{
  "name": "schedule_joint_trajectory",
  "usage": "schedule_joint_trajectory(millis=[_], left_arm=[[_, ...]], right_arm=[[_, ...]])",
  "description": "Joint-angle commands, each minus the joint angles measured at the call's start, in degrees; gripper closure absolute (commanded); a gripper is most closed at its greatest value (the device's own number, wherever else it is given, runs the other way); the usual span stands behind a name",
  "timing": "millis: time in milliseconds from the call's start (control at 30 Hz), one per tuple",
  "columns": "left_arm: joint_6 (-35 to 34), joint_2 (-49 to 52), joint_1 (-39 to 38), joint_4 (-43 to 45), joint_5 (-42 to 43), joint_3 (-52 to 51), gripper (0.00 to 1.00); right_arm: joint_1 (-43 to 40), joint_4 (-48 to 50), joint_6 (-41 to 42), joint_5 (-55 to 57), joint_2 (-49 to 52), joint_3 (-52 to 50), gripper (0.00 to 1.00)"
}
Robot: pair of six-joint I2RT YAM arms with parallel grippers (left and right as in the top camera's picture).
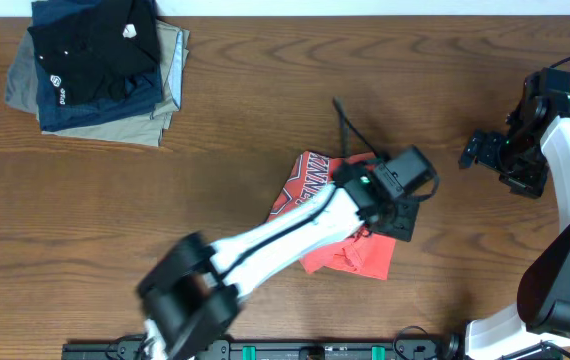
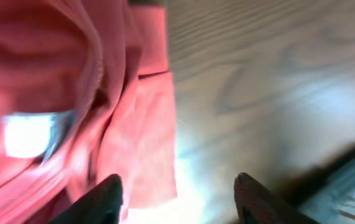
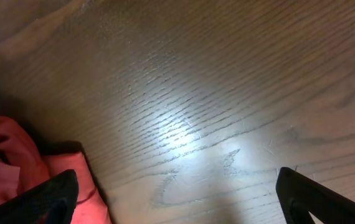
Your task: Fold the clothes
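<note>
As folded garments [image 1: 100, 65] lie apart, arm [image 1: 285, 230] overlaps T-shirt [image 1: 310, 180].

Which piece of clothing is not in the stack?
The red T-shirt, lying bunched alone at centre; the others form the folded stack in the corner.

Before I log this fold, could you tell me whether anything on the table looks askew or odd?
The red T-shirt lies bunched and crooked mid-table, not a neat fold. The folded stack in the corner looks fine.
</note>
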Motion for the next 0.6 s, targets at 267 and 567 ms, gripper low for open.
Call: schedule_joint_trajectory(millis=[267,567], left_arm=[[1.95,-8.22,11.04,-26.8,-8.79,-0.59,0.36],[2.86,-5.7,12.02,-21.11,-2.95,-11.72,0.19]], right_arm=[[-0.04,-0.02,0.17,-0.2,-0.37,0.33,0.01],[-0.04,-0.02,0.17,-0.2,-0.37,0.33,0.01]])
